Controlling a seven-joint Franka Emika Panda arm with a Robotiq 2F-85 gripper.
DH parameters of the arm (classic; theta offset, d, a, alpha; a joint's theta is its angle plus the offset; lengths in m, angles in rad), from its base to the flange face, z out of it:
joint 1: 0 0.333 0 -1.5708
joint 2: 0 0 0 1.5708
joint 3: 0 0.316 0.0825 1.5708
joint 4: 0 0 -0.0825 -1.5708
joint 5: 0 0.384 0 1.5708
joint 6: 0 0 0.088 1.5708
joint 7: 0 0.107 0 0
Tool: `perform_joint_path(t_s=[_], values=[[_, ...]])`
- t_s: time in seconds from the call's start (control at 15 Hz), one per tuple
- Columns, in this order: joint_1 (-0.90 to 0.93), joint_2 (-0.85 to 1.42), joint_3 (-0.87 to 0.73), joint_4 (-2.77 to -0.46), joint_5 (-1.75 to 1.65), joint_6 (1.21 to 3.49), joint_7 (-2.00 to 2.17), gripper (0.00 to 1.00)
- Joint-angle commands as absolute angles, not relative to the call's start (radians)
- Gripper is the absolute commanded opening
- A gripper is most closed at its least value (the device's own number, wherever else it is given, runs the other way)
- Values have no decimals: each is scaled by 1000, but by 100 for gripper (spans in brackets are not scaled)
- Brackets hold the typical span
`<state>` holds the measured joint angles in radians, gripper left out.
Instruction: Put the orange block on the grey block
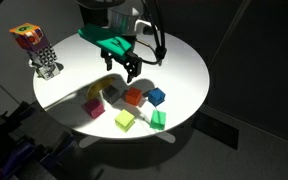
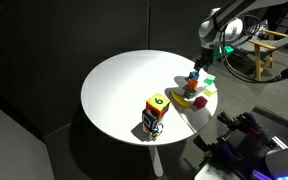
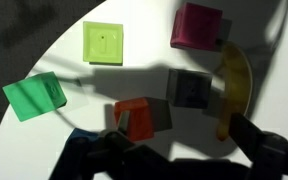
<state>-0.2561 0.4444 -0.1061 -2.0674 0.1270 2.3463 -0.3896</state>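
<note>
a round white tabletop [image 1: 69,75] is carrying a loose cluster of small toy pieces beneath a robot arm. the arm's black fingers [image 3: 262,152] are hanging above the cluster, spread wide apart and gripping nothing, which suits an approach from above before any pick. the small bright orange cube [image 3: 142,117] is sitting flat on the tabletop, between the fingers' lines in the wrist view, so it is probably the piece being lined up. the small dull grey cube [image 3: 189,88] is resting just beside it, its top face bare and free to receive the orange cube. a yellow banana-shaped toy [image 3: 230,85] is lying close along the grey cube's other side. a pink cube [image 3: 196,25], a lime green square block [image 3: 104,42] and a darker green block [image 3: 34,95] are standing around them, so the fingers are likely needing a careful, narrow descent.
</note>
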Motion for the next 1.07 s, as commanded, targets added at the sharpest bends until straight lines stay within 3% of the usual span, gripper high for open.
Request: perform_joint_path(t_s=[0.0,1.0], values=[[-250,508,-111,-2004,75,2359,-343,100],[-247,687,-106,-1832,5,2429,-299,100]])
